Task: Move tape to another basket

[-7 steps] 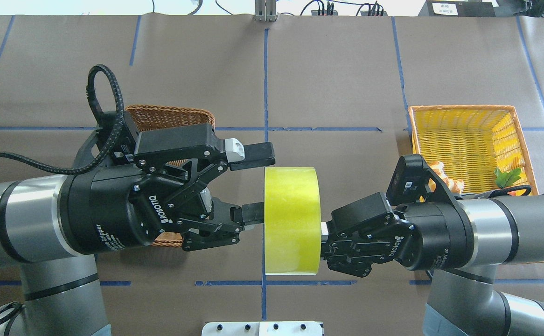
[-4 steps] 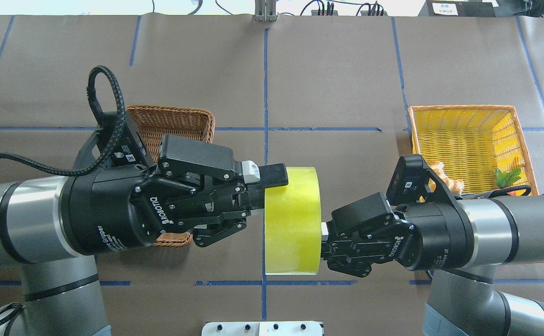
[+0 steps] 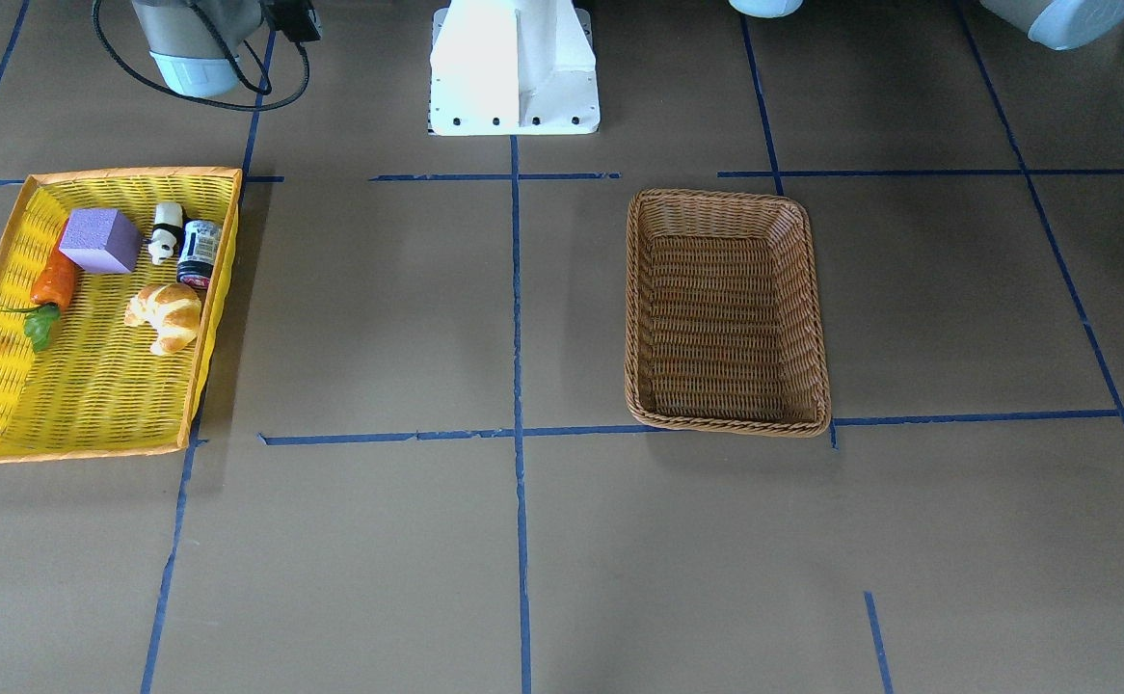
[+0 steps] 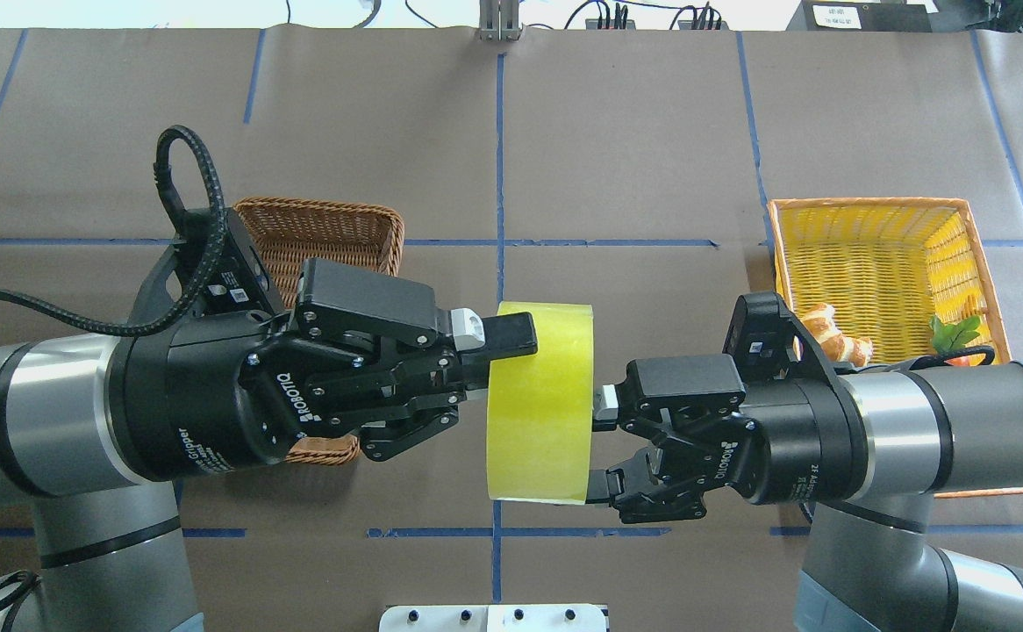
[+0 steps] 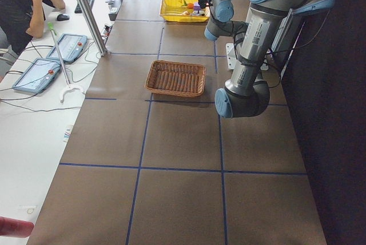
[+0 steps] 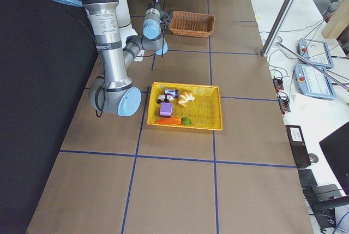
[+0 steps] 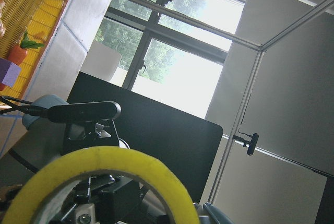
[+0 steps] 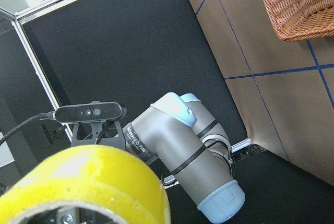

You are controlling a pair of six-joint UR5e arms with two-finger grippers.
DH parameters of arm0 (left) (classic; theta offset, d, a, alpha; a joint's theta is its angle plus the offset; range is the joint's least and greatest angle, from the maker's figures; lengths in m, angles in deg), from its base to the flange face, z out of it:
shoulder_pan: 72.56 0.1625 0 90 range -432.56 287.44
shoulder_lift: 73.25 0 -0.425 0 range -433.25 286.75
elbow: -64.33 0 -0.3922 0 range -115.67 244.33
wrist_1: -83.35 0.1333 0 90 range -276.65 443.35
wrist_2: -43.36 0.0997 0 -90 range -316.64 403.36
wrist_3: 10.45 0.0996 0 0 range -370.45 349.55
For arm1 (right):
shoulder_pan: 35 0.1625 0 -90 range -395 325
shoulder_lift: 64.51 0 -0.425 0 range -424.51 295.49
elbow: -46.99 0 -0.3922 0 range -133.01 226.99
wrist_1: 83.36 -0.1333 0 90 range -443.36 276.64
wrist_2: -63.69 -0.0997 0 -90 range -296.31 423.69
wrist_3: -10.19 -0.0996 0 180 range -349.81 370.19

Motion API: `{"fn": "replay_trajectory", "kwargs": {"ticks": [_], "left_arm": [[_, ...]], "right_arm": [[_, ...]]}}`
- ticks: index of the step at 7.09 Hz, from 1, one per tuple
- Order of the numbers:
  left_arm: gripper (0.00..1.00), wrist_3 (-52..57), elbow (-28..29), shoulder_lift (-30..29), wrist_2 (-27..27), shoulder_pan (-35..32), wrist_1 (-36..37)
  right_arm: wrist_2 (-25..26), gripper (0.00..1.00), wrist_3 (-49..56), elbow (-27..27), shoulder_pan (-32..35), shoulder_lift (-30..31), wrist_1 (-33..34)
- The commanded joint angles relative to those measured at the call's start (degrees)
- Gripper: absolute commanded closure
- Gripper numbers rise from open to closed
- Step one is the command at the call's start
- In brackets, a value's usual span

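Brown-papered table point(image 4: 634, 132); left pincer point(image 4: 487, 367) clamps tape point(image 4: 538, 412) aloft, right pincer point(image 4: 600, 448) gapes beside it; basket point(image 4: 318, 230) half-hidden under left pincer.

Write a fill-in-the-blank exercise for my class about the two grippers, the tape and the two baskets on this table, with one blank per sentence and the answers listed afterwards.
1. The left gripper is shut on the tape, while the right gripper is ___.
2. The wicker basket has nothing inside it, so it is ___.
3. The block in the yellow basket is coloured ___.

Missing words: open; empty; purple.
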Motion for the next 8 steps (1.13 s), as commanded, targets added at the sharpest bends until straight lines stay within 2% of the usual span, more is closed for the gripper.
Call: {"fn": "replay_trajectory", "kwargs": {"ticks": [1, 3, 4, 6, 8], "left_arm": [[1.0, 0.22, -0.32, 0.29, -0.12, -0.24, -0.15], [1.0, 3.62, -1.37, 0.29, -0.12, -0.68, -0.33], [1.0, 6.26, -1.12, 2.12, -0.12, -0.86, -0.16], [1.0, 9.7, -0.59, 5.03, 1.28, -1.56, -0.15], [1.0, 9.8, -0.41, 5.65, 1.64, -2.09, 0.11]], "right_arm": [[-0.4, 0.0, 0.65, 0.08, 0.51, 0.72, -0.18], [-0.66, 0.0, 1.53, -0.09, 1.04, 2.12, -0.54], [-0.4, 0.0, 1.71, -0.1, 1.39, 2.3, -0.62], [-0.31, 0.0, 1.71, 0.16, 2.71, 5.36, -5.34], [-0.31, 0.0, 1.71, 0.25, 4.9, 7.83, -6.51]]}}
